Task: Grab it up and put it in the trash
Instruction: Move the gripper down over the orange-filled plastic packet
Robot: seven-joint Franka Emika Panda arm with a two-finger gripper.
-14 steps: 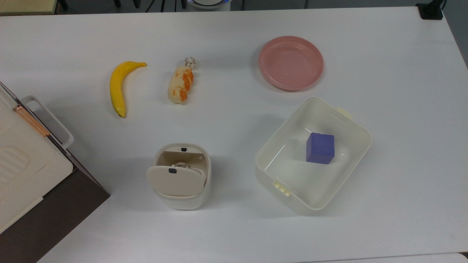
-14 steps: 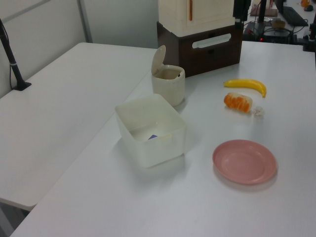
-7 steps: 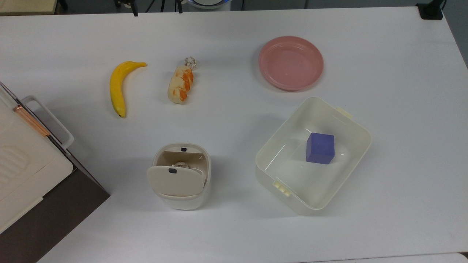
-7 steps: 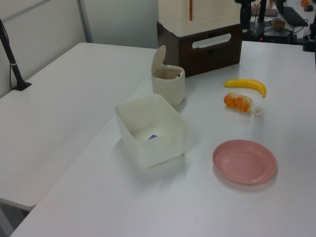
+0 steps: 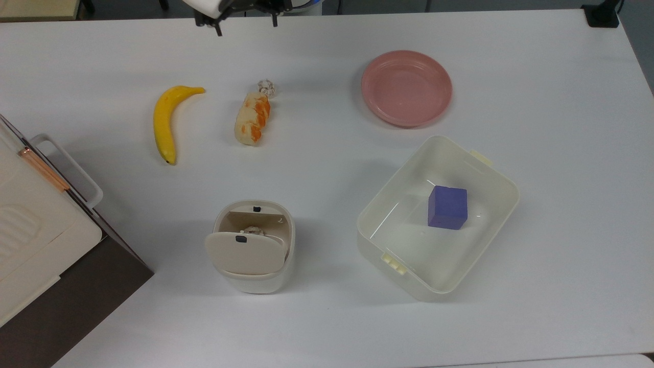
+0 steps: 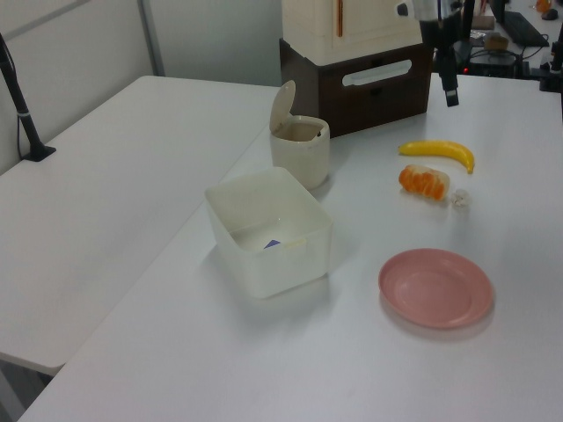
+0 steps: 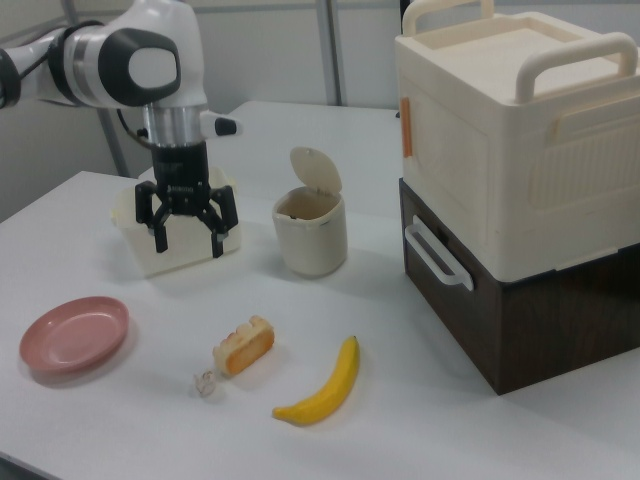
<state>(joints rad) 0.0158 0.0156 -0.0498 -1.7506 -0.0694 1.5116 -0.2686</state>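
Observation:
The wad [image 5: 266, 87] is a tiny crinkled clear ball lying on the table, touching the far end of the cream-and-orange food piece [image 5: 252, 119]. It also shows as the wad [image 6: 460, 199] and the wad [image 7: 205, 382]. The trash [image 5: 282, 225] is a small cream bin with its flap lid raised and a pale crumpled bit inside. It stands nearer the top view's bottom; it is also the trash [image 7: 311, 240]. My gripper [image 5: 246, 25] hangs open and empty above the table at the top view's upper edge, beyond the wad. It appears again as the gripper [image 7: 188, 246].
A banana [image 5: 166, 121] lies to the top view's left of the food piece. A pink plate [image 5: 406, 88] sits at the upper right. A cream tub [image 5: 475, 161] holds a purple cube [image 5: 448, 207]. Stacked cream and brown boxes [image 5: 36, 245] fill the left edge.
My gripper has come into the top view from its upper edge and dropped lower in the left view. Nothing on the table has moved.

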